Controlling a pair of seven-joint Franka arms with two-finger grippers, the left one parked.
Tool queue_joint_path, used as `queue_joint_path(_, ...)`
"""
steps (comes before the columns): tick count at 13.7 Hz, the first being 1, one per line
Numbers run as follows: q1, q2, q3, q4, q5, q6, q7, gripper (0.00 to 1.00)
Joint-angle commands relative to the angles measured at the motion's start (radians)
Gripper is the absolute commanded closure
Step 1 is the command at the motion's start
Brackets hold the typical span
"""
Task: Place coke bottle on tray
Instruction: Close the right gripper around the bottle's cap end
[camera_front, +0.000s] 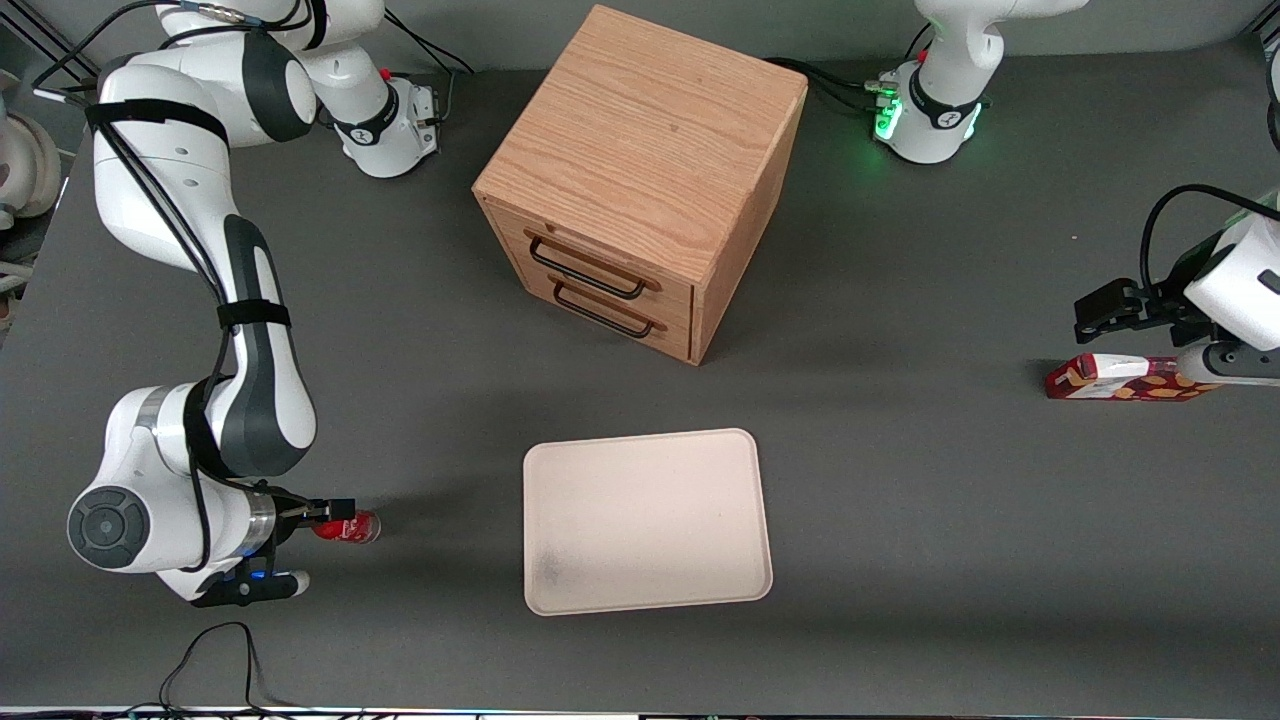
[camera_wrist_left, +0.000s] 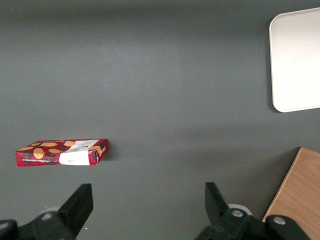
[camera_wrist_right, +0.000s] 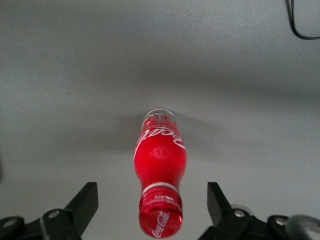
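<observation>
Red coke bottle (camera_wrist_right: 160, 165), cream tray (camera_front: 646, 520), blk end effector (camera_wrist_right: 152, 202).

Red coke bottle (camera_wrist_right: 160, 165) standing on table, apart from cream tray (camera_front: 646, 520)

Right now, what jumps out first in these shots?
The wooden drawer box dominates mid-table, with the cream tray bare, nearer the front camera. Toward the working arm's end, the claw is open around a small red coke bottle that stands upright on the table, fingers apart on both sides of it. A red patterned carton lies flat toward the parked arm's end.
</observation>
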Motion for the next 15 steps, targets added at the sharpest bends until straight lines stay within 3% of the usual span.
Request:
queue_joint_path(1, 0.002, -0.019, 0.001, -0.026, -0.022, 0.015, -0.023, 0.14)
queue_joint_path(2, 0.0, -0.021, 0.0, -0.025, -0.022, 0.015, -0.025, 0.35)
queue_joint_path(4, 0.0, -0.021, 0.0, -0.025, -0.02, 0.015, -0.023, 0.89)
queue_joint_path(5, -0.001, -0.024, 0.0, -0.025, -0.02, 0.014, -0.023, 1.0)
queue_joint_path(11, -0.001, -0.065, 0.0, -0.023, -0.016, 0.0, -0.017, 1.0)
queue_joint_path(15, -0.001, -0.195, 0.0, -0.02, -0.011, -0.179, -0.012, 1.0)
